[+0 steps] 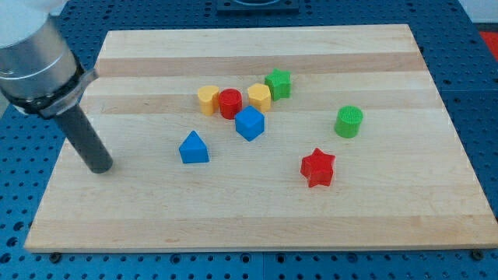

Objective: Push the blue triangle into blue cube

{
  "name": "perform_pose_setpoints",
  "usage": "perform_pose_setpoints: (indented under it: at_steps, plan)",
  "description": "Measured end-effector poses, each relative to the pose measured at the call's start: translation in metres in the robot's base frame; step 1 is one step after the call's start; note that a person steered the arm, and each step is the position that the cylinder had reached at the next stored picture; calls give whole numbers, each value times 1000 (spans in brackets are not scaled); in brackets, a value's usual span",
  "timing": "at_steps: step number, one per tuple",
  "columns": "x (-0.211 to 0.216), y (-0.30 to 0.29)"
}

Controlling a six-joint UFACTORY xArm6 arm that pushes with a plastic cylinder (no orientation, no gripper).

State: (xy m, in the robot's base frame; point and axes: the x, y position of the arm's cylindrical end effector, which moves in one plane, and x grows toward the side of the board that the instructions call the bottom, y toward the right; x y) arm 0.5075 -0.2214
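Note:
The blue triangle lies on the wooden board, left of centre. The blue cube sits a short way up and to the right of it, with a small gap between them. My tip rests on the board near its left edge, well to the left of the blue triangle and slightly lower in the view. The rod rises from there to the arm at the view's top left.
Above the blue cube stand a yellow block, a red cylinder, a second yellow block and a green star. A green cylinder and a red star lie to the right.

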Motion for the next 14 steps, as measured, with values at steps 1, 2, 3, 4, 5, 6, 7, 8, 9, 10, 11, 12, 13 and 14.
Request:
perform_pose_setpoints:
  at_steps: [1,2,3,4,5,6,7,8,9,10,11,12,13,14]
  plan:
    - [0,38]
    - [3,71]
    - [3,104]
    - [3,128]
    - [3,139]
    - [4,146]
    - [13,115]
    - [6,78]
    - [-12,83]
    - [-21,109]
    - [-26,137]
    - [-37,144]
    - [-45,142]
    - [-25,116]
